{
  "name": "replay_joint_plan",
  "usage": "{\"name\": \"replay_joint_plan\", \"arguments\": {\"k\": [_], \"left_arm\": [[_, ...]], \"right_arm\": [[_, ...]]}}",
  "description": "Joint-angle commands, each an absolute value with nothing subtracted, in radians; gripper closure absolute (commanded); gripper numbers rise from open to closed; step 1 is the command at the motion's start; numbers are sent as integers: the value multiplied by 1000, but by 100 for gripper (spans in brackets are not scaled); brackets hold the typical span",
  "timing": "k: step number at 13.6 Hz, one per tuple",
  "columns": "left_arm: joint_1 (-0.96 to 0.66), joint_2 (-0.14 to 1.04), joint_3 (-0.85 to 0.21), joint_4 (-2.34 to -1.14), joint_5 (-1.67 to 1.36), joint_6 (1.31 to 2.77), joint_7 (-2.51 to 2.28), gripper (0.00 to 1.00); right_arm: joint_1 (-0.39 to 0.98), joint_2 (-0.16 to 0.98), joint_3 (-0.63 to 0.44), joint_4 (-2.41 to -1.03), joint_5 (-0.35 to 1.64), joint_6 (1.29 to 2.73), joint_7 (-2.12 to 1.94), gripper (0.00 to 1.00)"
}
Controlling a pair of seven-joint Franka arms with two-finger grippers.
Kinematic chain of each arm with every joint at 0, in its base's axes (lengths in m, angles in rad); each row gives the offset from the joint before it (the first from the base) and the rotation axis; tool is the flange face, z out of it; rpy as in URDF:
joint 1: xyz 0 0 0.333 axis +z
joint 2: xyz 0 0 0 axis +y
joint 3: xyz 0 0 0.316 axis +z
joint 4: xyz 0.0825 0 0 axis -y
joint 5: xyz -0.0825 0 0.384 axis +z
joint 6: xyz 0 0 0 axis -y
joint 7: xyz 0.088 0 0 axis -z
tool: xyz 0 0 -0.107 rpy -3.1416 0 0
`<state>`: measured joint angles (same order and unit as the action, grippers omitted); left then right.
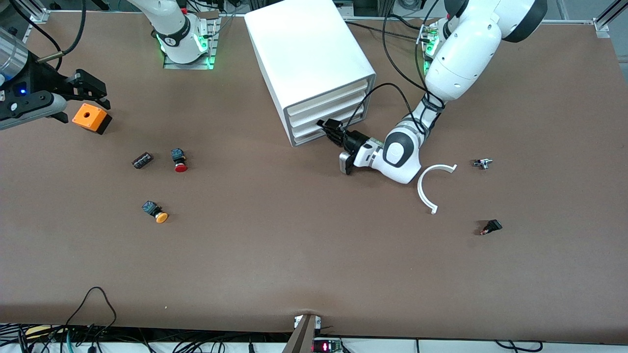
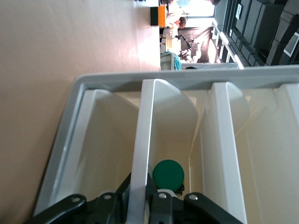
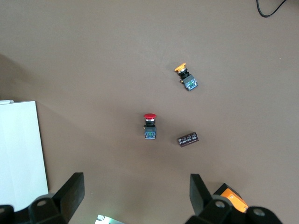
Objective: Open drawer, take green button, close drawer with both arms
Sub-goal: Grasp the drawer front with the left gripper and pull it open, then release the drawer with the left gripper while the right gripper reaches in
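Observation:
The white cabinet (image 1: 309, 54) stands at the back middle of the table with its drawers facing the front camera. My left gripper (image 1: 329, 129) is at the front of a lower drawer (image 1: 314, 128). In the left wrist view its fingers (image 2: 159, 205) are shut on that drawer's white front wall (image 2: 145, 140), one finger on each side. The green-capped button (image 2: 168, 173) lies inside the drawer, right against the inner finger; it is hidden in the front view. My right gripper (image 1: 83, 95) is open and empty above the table at the right arm's end, and its fingers (image 3: 70, 191) stand wide apart.
An orange box (image 1: 90, 117) sits under the right gripper. A red-capped button (image 1: 180, 161), an orange-capped button (image 1: 156, 212) and a small dark part (image 1: 142, 160) lie nearby. A white curved piece (image 1: 446, 168) and two small parts (image 1: 482, 163) (image 1: 490, 227) lie toward the left arm's end.

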<state>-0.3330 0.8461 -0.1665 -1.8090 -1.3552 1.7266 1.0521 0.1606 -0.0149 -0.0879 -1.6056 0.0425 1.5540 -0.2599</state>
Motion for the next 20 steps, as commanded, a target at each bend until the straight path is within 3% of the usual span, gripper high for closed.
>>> {"name": "replay_joint_plan", "arguments": {"k": [1,14,17,18,19,20], "left_arm": [[-299,845,-153,-1798,-1387,1798,1019,94],[-187,835,-153,-1804,-1545,1940,985,92],[-155,833,-152,-1812,-1540,1942,983,88],[-155,833,-152,-1813,-1537,1942,980,26],[-153,831,-152,-1815,-1537,1942,979,0],[-153,819,-152,-1813,-1526,1942,960,0]], "right_arm": [[163,-3,-84,-1575,35,1540,-244,0],[179,66,-77,-1574,40,1563,-248,0],[184,144,-77,-1580,63,1554,-259,0],[190,141,-69,-1575,69,1549,-284,0],[196,140,-46,-1575,69,1554,-299,0],[199,141,-26,-1575,71,1558,-298,0]]}}
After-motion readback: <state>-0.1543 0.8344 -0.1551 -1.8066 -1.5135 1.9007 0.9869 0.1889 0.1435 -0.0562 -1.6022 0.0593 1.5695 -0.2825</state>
